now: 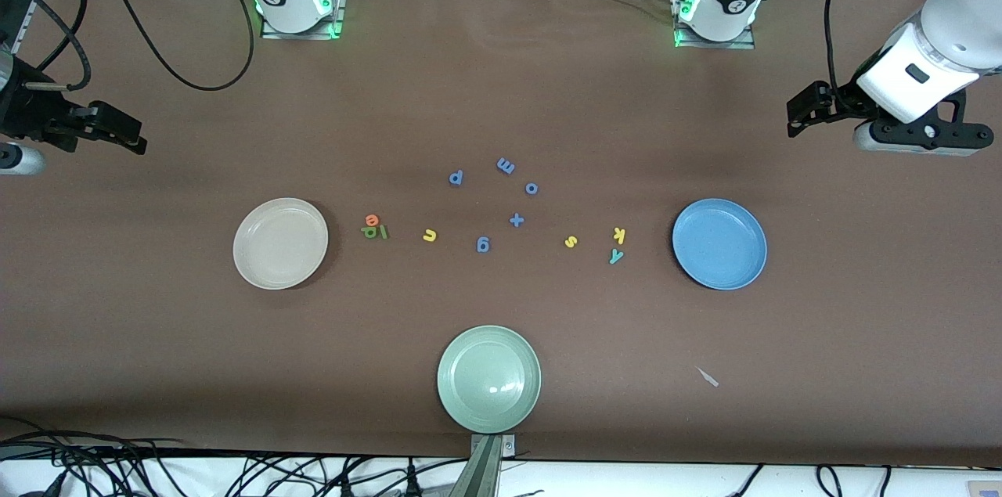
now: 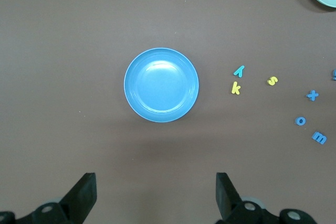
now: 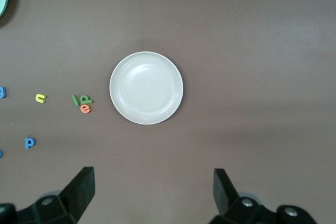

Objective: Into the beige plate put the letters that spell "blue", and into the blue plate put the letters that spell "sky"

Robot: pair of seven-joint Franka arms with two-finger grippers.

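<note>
A matte brown table [image 1: 501,74] carries three smooth, round, shallow plates: the beige plate [image 1: 280,243] toward the right arm's end, the blue plate [image 1: 719,243] toward the left arm's end, the green plate nearest the camera. Between them lie small foam letters: orange e [image 1: 372,220] touching green b [image 1: 368,231] and l [image 1: 383,232], yellow u [image 1: 429,235], s [image 1: 571,242], k [image 1: 619,235], teal y [image 1: 616,255] (all on bare table). The left gripper [image 2: 156,195] and right gripper [image 3: 153,192] wait above their table ends, fingers spread wide, empty.

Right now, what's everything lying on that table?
beige plate: 1, cream, toward the right arm's end
blue plate: 1, toward the left arm's end
green plate: 1, pale, nearest the camera
b, l, e: 3, green, green, orange, clustered beside the beige plate
u: 1, yellow
s, k: 2, yellow
y: 1, teal
blue letters: 5, mid-table
scrap: 1, pale
left gripper: open, waiting
right gripper: open, waiting
</note>
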